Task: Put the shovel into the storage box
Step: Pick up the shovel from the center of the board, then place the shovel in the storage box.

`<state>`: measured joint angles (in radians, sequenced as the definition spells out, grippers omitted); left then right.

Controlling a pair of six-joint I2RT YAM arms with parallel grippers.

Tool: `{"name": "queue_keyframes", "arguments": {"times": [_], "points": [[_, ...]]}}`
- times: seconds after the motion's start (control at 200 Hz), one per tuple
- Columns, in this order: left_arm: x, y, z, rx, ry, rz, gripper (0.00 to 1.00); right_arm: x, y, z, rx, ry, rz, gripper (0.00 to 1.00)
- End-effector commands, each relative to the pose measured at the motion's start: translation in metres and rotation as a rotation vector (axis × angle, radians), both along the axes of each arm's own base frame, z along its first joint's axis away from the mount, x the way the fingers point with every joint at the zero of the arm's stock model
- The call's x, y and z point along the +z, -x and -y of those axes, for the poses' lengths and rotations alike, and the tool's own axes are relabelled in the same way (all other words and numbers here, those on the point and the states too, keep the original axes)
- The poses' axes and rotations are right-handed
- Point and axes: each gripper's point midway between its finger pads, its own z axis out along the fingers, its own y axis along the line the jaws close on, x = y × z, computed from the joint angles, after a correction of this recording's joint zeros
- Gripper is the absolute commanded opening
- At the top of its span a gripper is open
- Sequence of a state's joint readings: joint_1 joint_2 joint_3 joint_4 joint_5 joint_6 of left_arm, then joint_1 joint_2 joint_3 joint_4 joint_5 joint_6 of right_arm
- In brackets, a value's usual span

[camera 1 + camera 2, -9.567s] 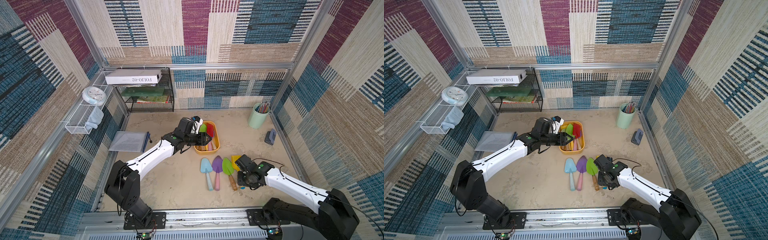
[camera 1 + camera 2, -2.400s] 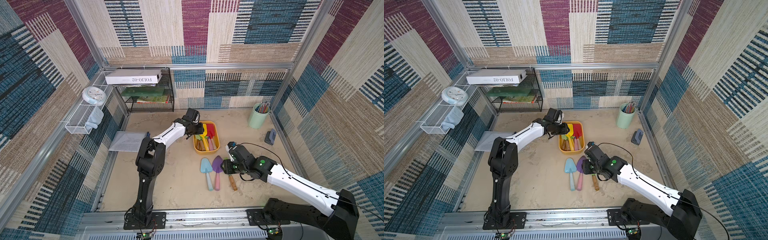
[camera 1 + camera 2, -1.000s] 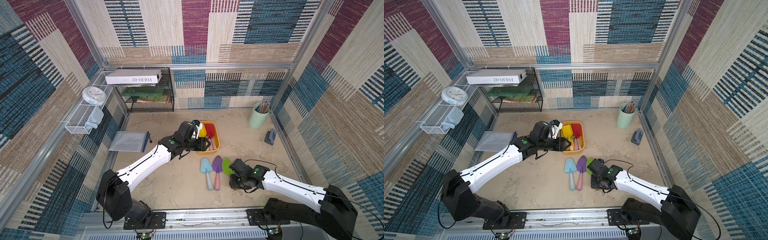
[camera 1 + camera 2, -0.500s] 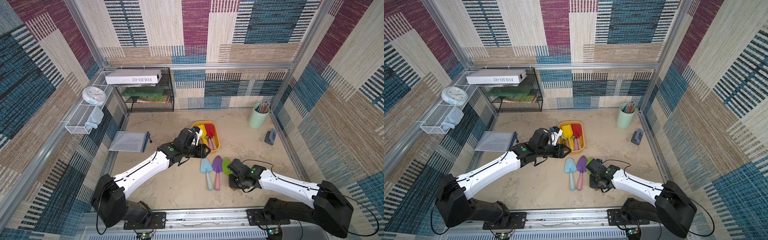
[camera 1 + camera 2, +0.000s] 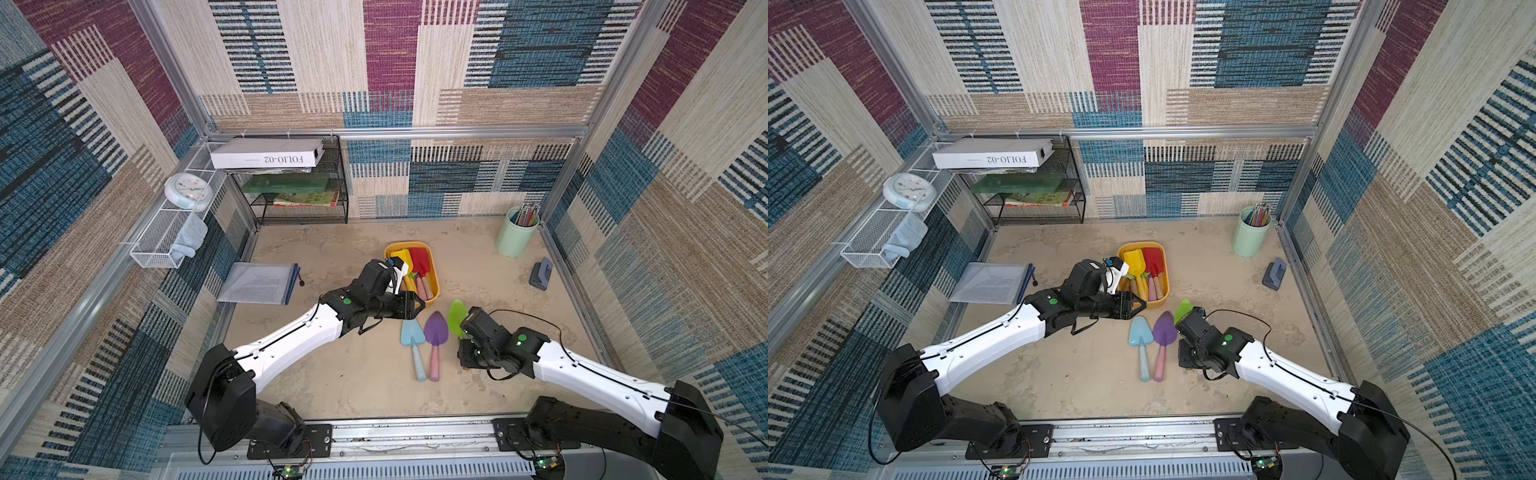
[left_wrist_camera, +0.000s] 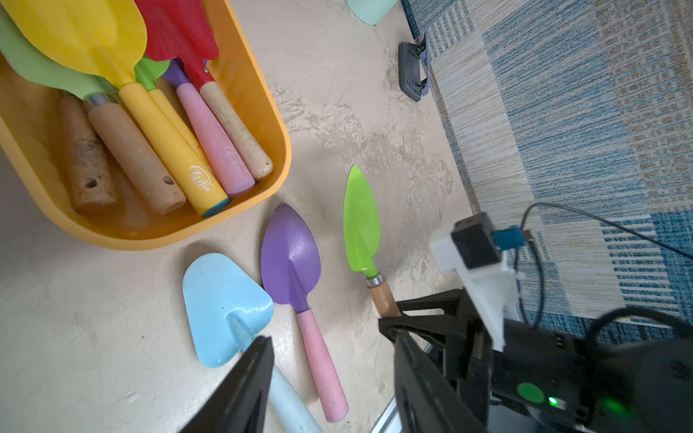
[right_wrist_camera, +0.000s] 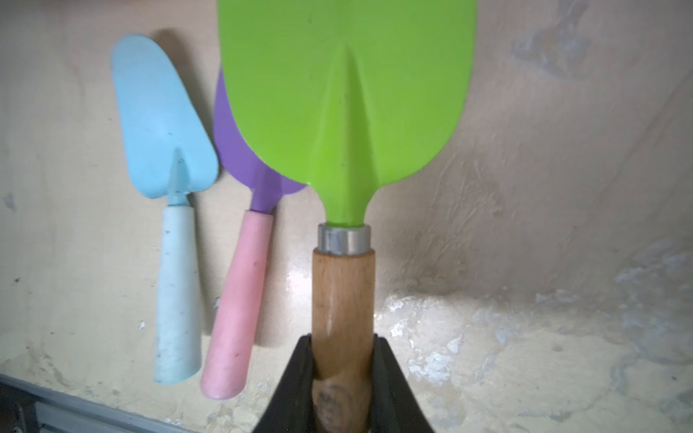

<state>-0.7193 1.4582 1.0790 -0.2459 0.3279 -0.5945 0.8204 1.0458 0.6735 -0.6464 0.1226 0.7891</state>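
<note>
My right gripper [image 7: 343,345] is shut on the wooden handle of a green shovel [image 7: 345,93] [image 5: 457,318], whose blade is tipped up off the floor beside the purple one. A purple shovel [image 5: 435,330] and a light-blue shovel [image 5: 412,332] lie side by side on the floor. Just behind them stands the yellow-orange storage box [image 5: 437,284] [image 6: 262,97], holding several shovels. My left gripper [image 5: 419,308] [image 6: 332,337] hangs open and empty over the box's near end and the blue shovel's blade.
A mint pencil cup [image 5: 517,235] and a grey hole punch [image 5: 540,274] stand by the right wall. A clear document folder [image 5: 259,284] lies at the left. At the back left are a black wire shelf [image 5: 303,199] and a white mesh basket [image 5: 166,245].
My right gripper has shut on the green shovel's handle and tipped its blade up. My left arm has drawn back from the box toward the shovels on the floor.
</note>
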Motion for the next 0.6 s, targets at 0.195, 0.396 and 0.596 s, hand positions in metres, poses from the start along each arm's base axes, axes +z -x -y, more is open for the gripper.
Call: {"name": "queue_keyframes", "arguments": {"times": [0.195, 0.396, 0.596], "points": [[-0.003, -0.017, 0.027, -0.034, 0.066, -0.004, 0.56, 0.037, -0.012, -0.014, 0.132, 0.016, 0.075, 0.00], [-0.007, -0.027, 0.038, -0.046, 0.063, -0.003, 0.56, 0.043, -0.019, -0.026, 0.172, 0.014, 0.083, 0.00], [-0.015, -0.033, 0.045, -0.051, 0.057, -0.016, 0.56, 0.050, -0.027, -0.038, 0.203, 0.008, 0.096, 0.00]]}}
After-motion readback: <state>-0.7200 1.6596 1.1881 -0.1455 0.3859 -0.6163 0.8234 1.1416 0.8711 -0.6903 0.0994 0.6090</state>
